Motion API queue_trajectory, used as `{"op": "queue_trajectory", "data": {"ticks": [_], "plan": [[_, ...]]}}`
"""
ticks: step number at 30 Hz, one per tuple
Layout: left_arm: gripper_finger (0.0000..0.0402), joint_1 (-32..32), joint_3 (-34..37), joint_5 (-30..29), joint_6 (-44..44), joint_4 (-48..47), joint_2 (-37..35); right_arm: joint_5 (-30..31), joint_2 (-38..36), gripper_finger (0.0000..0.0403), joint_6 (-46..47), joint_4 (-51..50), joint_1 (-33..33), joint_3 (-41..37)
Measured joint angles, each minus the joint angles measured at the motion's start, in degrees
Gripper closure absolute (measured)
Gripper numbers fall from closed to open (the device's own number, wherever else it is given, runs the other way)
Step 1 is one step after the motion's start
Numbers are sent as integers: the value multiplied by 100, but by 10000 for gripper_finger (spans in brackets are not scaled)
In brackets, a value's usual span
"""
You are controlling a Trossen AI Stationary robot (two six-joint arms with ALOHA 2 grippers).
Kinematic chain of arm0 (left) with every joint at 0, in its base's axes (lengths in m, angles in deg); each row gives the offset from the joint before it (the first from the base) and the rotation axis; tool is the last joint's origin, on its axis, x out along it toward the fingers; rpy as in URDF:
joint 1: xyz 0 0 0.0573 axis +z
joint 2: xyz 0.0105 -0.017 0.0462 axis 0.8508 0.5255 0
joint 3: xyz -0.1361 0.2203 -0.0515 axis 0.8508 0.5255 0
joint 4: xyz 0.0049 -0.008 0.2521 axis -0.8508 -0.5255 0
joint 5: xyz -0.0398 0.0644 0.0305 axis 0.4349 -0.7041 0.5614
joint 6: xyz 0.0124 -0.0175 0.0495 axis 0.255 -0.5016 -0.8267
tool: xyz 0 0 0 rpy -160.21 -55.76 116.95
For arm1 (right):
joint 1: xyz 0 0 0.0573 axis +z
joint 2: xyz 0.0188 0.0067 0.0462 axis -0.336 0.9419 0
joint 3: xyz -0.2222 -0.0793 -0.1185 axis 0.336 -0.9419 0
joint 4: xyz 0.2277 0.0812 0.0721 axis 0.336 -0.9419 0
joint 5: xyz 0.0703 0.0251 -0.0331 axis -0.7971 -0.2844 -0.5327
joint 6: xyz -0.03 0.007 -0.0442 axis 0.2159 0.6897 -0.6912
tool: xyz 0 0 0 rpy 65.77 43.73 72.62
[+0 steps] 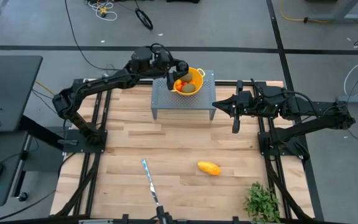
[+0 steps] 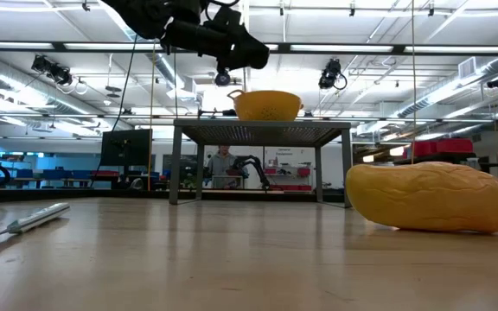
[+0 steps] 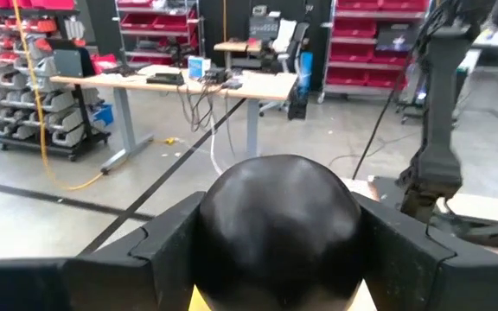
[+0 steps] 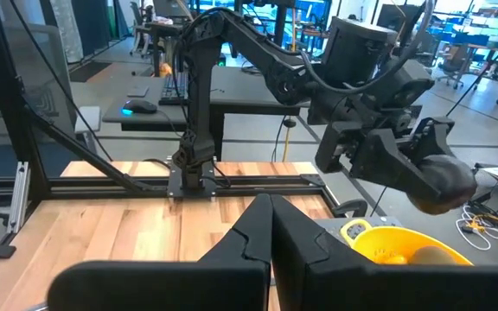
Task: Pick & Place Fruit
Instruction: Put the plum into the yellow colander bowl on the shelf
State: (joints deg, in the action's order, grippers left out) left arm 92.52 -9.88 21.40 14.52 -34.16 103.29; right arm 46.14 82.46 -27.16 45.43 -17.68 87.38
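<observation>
While the left gripper (image 1: 180, 67) hangs above the yellow bowl (image 1: 197, 75), its dark fingers (image 3: 405, 246) are clamped on a smooth, near-black round fruit (image 3: 279, 226); the right wrist view shows that fruit (image 4: 442, 183) held over the bowl's rim (image 4: 405, 239). This bowl is a perforated, colander-like vessel standing on a grey metal stand (image 1: 160, 99) with a perforated top and four straight legs, set at the far edge of the table (image 1: 179, 155). Inside the bowl lie an olive-green oval (image 1: 187, 88) and small orange-red pieces (image 1: 179, 84), touching one another.

Right gripper (image 1: 217, 104) is held level just beside the stand's right end, above the table, its two flat black fingers (image 4: 245, 233) pressed together on nothing.

One yellow-orange oblong fruit (image 1: 209, 168) lies alone on the bare planked wood, in the near right half of the table, well apart from the stand. From the low view its skin (image 2: 430, 197) looks matt and faintly dimpled, with blunt rounded ends.

A slim silver knife (image 1: 150, 182) lies flat to the left of the oblong, and a leafy green plant (image 1: 263, 202) sits at the near right corner
</observation>
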Motion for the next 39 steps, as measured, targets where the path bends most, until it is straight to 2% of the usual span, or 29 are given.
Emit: {"op": "queue_trajectory", "data": {"ticks": [14,25,39], "plan": [[142,-56,0,-171,-104,-620,17,0,0,400,0,0,0,0],[142,-295,-3,-371,-106,-539,252,-3,2,400,0,-2,2,0],[137,-250,4,-462,-103,-1078,274,-42,0,400,0,-17,2,0]]}}
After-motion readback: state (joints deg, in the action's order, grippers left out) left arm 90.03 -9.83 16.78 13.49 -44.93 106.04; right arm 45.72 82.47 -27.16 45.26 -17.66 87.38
